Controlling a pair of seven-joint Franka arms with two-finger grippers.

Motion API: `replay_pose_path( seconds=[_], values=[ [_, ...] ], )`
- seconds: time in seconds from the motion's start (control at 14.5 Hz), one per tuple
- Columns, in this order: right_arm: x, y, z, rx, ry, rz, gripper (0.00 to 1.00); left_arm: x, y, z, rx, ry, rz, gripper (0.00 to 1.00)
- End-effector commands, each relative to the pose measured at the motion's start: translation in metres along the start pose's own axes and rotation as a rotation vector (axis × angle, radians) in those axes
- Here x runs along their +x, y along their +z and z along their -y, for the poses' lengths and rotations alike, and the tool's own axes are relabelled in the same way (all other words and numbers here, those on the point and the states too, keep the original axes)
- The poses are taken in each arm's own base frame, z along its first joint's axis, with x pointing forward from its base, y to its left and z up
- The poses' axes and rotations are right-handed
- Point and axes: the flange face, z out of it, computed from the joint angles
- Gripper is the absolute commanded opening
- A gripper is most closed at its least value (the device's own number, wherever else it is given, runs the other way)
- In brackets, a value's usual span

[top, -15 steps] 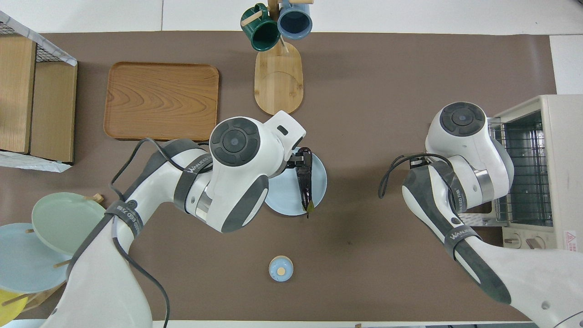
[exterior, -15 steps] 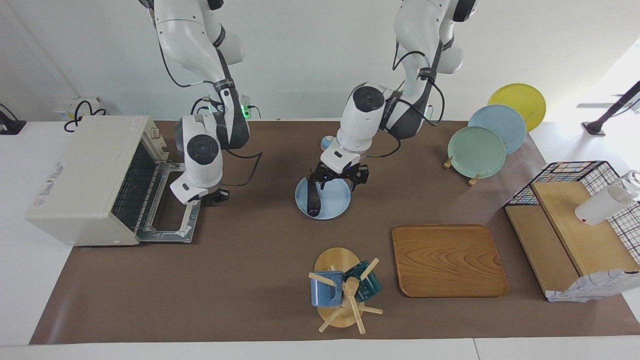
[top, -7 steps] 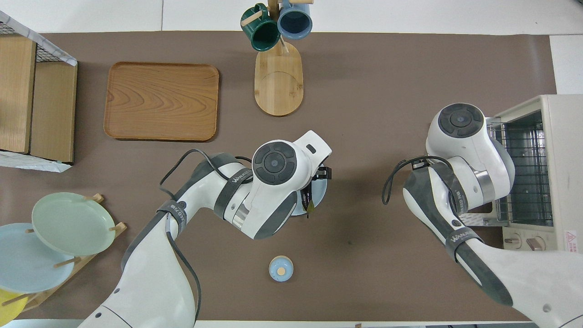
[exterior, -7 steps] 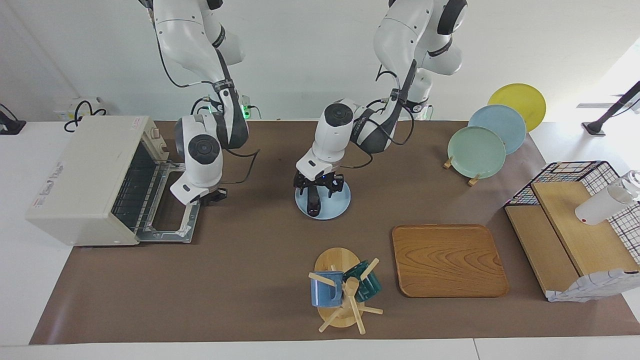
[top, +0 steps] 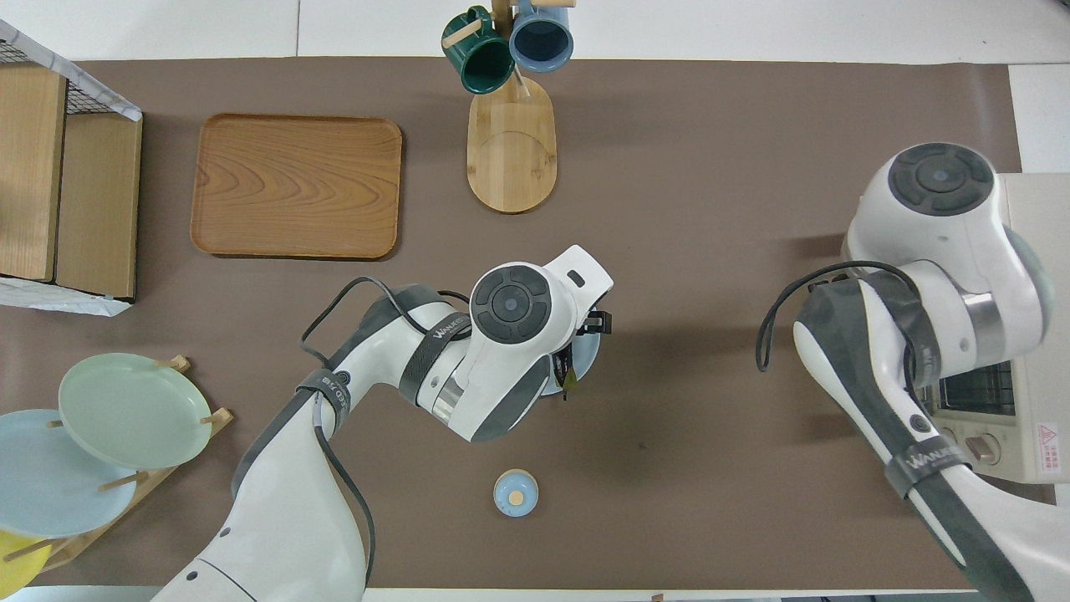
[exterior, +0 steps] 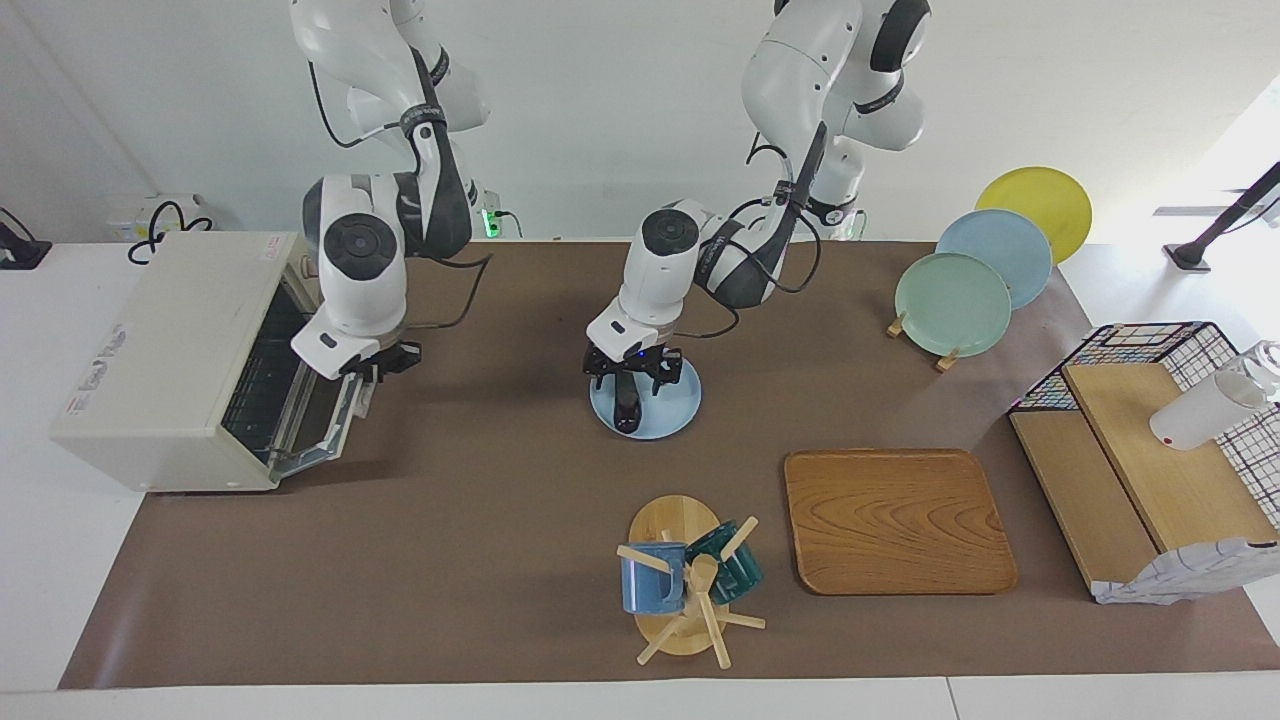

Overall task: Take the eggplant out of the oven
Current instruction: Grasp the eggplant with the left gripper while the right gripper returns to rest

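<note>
Brown mat over a white table, white wall at the robots' end. The oven (exterior: 170,360) sits at the right arm's end, its glass door (exterior: 318,425) half raised. The right gripper (exterior: 380,362) is at the door's upper edge, fingers pressed nearly together, apparently on the door's handle; the grip itself can't be made out. The eggplant (exterior: 627,405) is already out, lying on the light blue plate (exterior: 672,408) mid-table, stem toward the robots in the overhead view (top: 570,380). The left gripper (exterior: 632,366) hangs low over the eggplant, fingers spread wide, holding nothing; contact can't be told.

Step in hand looks like shutting the door while the left arm stays at the eggplant. To do it well: the right gripper should follow the door's hinge arc, not push straight in, and let go only once the door is flush. The left gripper should keep still so the open fingers don't drag the eggplant or nudge the plate.

Mug rack (exterior: 688,585), wooden tray (exterior: 895,520), plate stand (exterior: 955,300) well apart, no obstruction.
</note>
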Motion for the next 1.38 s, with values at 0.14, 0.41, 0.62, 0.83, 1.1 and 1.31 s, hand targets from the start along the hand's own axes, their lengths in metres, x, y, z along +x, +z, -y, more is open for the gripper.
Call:
replay_pose_path(
  seconds=[0.14,0.41,0.62,0.83,1.1,1.31],
  values=[
    [-0.011,-0.003,-0.066,-0.010,-0.031,-0.003,0.15,-0.007,0.012,0.004,-0.008,0.010,-0.021,0.98],
    [-0.030,-0.040,-0.083,0.015,-0.048,-0.015,0.16,-0.004,0.010,0.007,-0.006,0.010,-0.020,0.87],
    [-0.044,-0.070,-0.087,0.086,-0.037,-0.040,0.18,-0.001,0.008,0.009,-0.003,0.010,-0.018,0.76],
    [-0.045,-0.092,-0.080,0.154,-0.023,-0.088,0.21,0.000,0.008,0.011,-0.003,0.013,-0.019,0.64],
    [-0.046,-0.131,-0.095,0.212,0.003,-0.082,0.22,0.002,0.002,0.013,0.002,0.011,-0.014,0.55],
    [-0.050,-0.133,-0.089,0.250,0.001,-0.062,0.54,0.007,-0.008,0.020,0.009,0.010,-0.005,0.40]
  ],
)
